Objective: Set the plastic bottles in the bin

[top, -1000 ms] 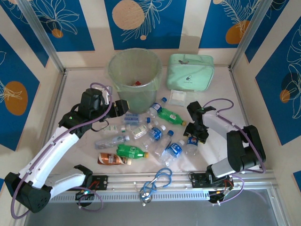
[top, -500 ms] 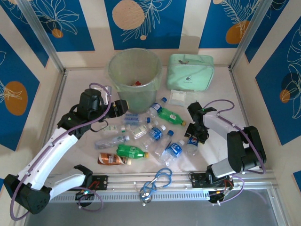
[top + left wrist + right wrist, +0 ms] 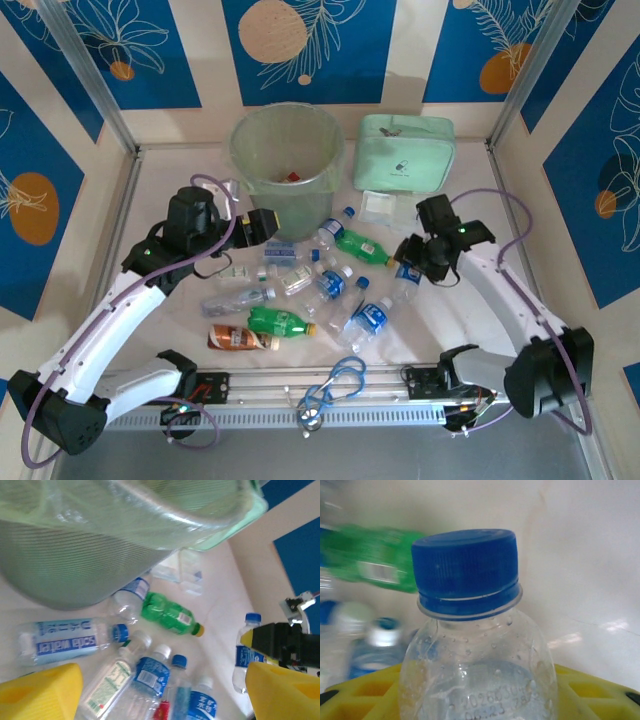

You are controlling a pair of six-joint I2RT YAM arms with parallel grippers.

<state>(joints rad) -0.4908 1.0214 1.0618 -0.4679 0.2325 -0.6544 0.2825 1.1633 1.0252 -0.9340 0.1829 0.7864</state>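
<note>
Lab test booth, patterned panels [image 3: 100,50], aluminium rail [image 3: 260,386]

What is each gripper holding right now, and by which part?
Right gripper clamps a blue-capped clear bottle by its body, below the neck. Left gripper is open, holding nothing.

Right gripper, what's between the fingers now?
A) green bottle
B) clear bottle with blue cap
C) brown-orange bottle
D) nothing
B: the right wrist view shows a clear blue-capped bottle seated between the yellow fingers of the right gripper.
</note>
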